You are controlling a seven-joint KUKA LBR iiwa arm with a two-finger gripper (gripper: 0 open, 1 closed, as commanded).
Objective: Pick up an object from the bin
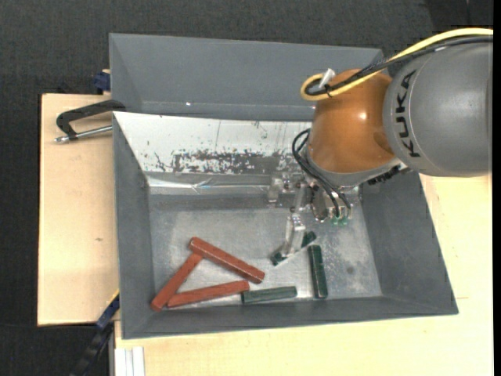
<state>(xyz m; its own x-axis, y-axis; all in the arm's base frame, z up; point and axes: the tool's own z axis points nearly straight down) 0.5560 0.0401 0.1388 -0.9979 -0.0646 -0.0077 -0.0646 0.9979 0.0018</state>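
I am viewing the arm (450, 104) extending in from the right of the frame, its grey link occupying the upper right. The orange wrist cover (351, 128) is sitting left of that link. The gripper (291, 240) is hanging below it, angled down-left toward the lower centre.

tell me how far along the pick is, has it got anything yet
Done: the claw is down in the bin, just beside a dark green stick. In hand: nothing I can see; the three red sticks and the other two green sticks also lie on the floor. Left: grasping one, likely that nearest green stick, and lifting it out.
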